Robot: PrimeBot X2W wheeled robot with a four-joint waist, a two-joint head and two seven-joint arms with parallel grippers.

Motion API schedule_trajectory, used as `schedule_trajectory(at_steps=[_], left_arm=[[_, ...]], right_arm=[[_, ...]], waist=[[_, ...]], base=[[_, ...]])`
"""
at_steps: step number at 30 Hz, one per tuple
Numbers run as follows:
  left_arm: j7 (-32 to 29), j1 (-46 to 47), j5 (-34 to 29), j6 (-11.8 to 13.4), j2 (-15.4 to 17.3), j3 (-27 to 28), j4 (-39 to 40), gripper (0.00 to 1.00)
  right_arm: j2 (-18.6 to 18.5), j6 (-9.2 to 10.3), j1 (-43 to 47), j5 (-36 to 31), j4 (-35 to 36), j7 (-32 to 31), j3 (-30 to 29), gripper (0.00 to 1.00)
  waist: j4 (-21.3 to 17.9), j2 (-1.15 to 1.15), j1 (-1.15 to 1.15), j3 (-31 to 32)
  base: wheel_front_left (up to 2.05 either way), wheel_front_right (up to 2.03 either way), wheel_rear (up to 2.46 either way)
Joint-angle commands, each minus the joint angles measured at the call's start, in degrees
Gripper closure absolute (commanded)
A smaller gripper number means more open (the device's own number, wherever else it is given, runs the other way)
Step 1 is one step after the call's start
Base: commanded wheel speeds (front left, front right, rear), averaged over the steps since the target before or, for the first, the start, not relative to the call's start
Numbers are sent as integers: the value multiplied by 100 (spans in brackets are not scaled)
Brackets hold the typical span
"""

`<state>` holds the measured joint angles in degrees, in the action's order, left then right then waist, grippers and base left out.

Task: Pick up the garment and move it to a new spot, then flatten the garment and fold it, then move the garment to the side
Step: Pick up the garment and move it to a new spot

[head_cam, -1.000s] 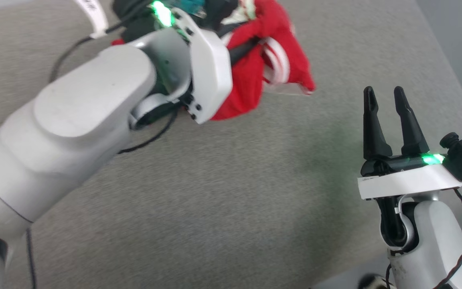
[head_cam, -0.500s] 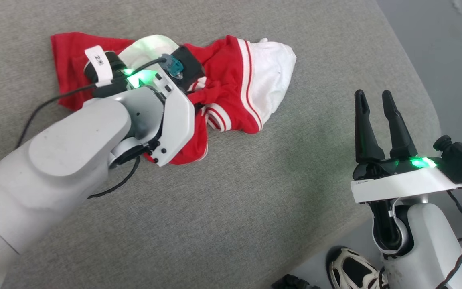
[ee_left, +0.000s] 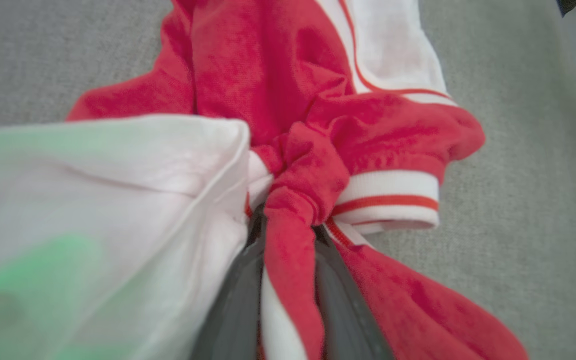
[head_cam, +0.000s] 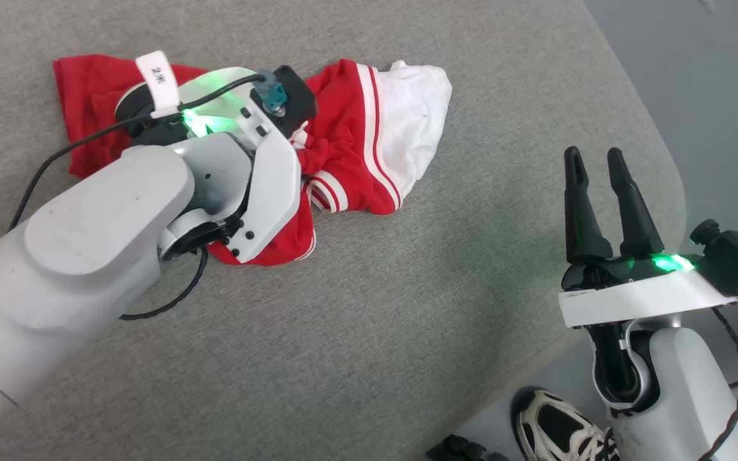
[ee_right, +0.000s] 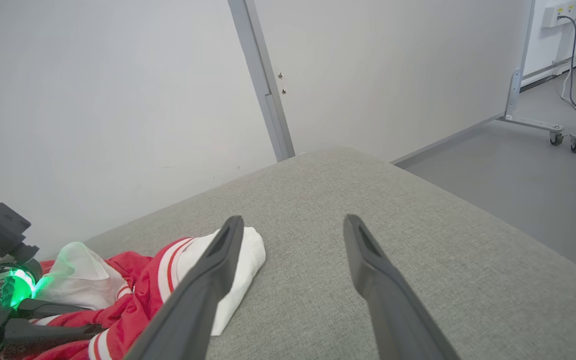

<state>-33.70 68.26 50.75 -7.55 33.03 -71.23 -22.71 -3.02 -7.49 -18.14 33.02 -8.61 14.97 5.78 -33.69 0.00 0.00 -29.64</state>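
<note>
Garment (head_cam: 369, 134) is lying crumpled on the grey upholstered surface (head_cam: 375, 320), toward the far left of the head view. The red body is bunched, one white sleeve panel is spread out to the right, and the striped trim runs down the middle. Left gripper (ee_left: 288, 230) is clamped on it. In the left wrist view a twisted rope of red fabric with a white stripe runs up between the two dark fingers (ee_left: 240, 300), which sit close together on either side of it. A striped cuff lies just right of the pinch point. A blurred white panel with a green tint covers the left half of that view and is too soft to read. In the head view the left forearm (head_cam: 106, 243) and wrist housing sit over the middle of the garment, so the fingers and the fabric under them are hidden. No numerals or letters are legible on the garment. Right gripper (head_cam: 593, 157) has its jaws apart with nothing between them. It is held by the right edge of the surface, well clear of the garment, touching nothing. A shoe (head_cam: 555, 426) shows on the floor (head_cam: 696, 77) at the bottom edge, partly cut off.
</note>
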Motion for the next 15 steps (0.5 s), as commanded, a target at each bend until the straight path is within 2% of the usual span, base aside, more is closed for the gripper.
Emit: schedule_trajectory(at_steps=[1, 3, 4, 10, 15], left_arm=[[-128, -461, 127, 13, 382, -368, -358, 13], [52, -310, 181, 15, 295, -327, -331, 2], [141, -233, 224, 16, 248, -307, -325, 0], [951, 188, 600, 18, -61, -221, -186, 0], [1931, 117, 1035, 14, -180, -218, -190, 0]], right_arm=[[8, -1, -2, -85, -19, 30, 25, 0], [12, -1, -29, -195, -30, 30, -5, 0], [9, -1, -33, -263, -39, 30, -23, 0], [7, -1, -60, -791, -126, 30, -153, 0], [3, -1, -36, -1295, -212, 30, -316, 0]], waist=[[56, 0, 0, 70], [188, 0, 0, 150], [261, 0, 0, 196], [868, 0, 0, 500], [1416, 0, 0, 772]], base=[[0, 0, 0], [0, 0, 0], [0, 0, 0], [0, 0, 0], [0, 0, 0]])
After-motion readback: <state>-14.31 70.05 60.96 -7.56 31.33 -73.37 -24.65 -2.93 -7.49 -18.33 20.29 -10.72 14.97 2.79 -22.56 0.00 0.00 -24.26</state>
